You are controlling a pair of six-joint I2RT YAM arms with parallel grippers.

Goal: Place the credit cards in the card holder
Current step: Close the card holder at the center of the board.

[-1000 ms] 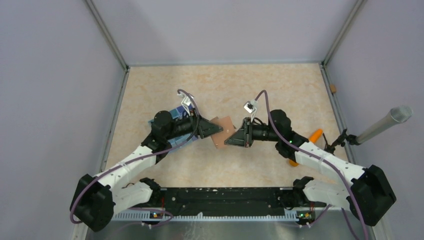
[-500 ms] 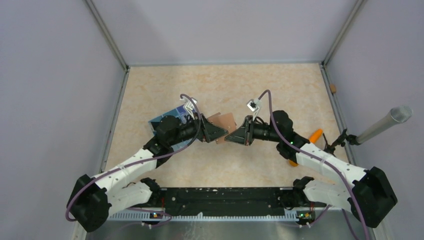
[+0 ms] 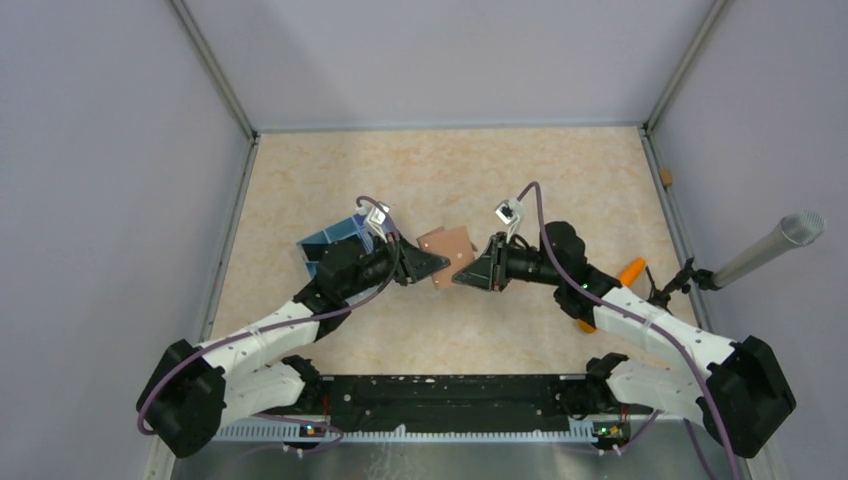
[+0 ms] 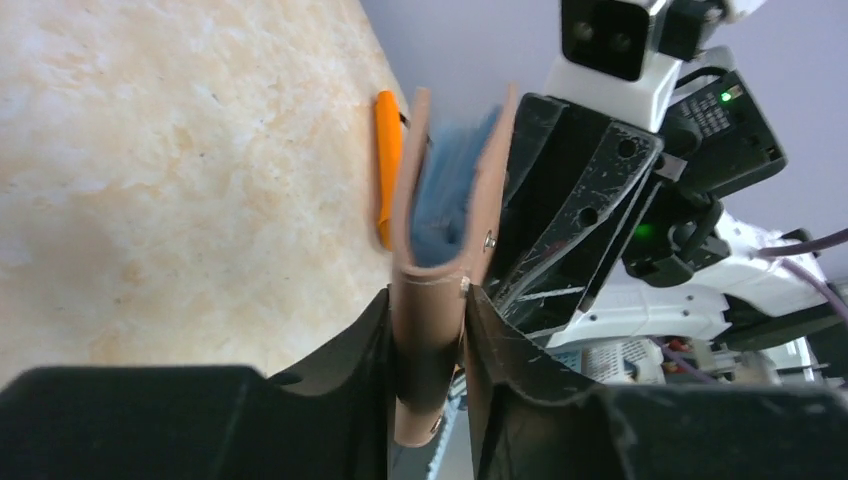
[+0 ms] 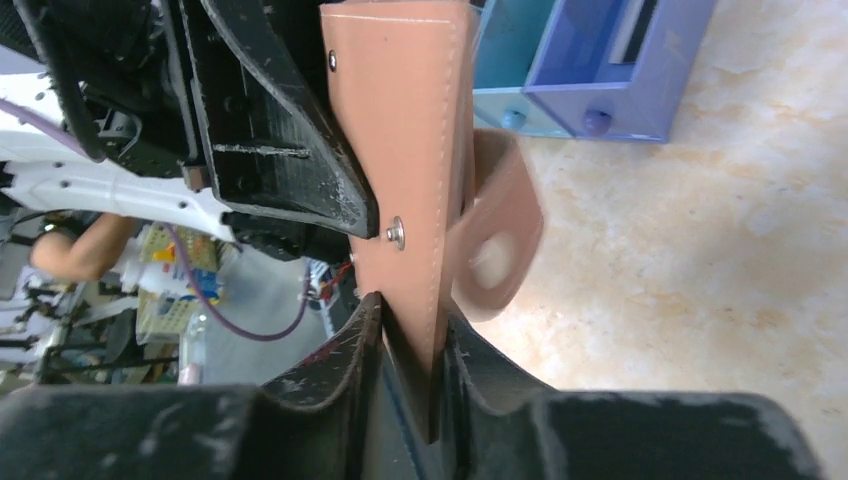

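Top: holder [image 3: 447, 250] held aloft just right of the box [image 3: 335, 243]; left gripper [image 3: 432, 262] and right gripper [image 3: 462, 278] each pinch an edge.

Left wrist: blue card [image 4: 450, 195], blurred, between the flaps.

Right wrist: jaws closed on one flap.

Step, judged: seating the card; next, right gripper lets go and draws back.

Desk [image 3: 450, 170]: beige marbled top, metal rails [image 3: 228, 230] at the edges, lilac walls [image 3: 440, 60] on 3 sides. Blue box [image 3: 326, 241] w/ divided compartments sits left of centre; right wrist view shows a teal part beside a purple-blue one. Orange carrot-shaped obj [image 3: 631, 270] lies at right, near the rail. Grey mesh-tipped cylinder [image 3: 770, 248] on a black stand [image 3: 680, 278] angles in from the right wall. Small brown bit [image 3: 665, 177] on right rail, too small to ID.
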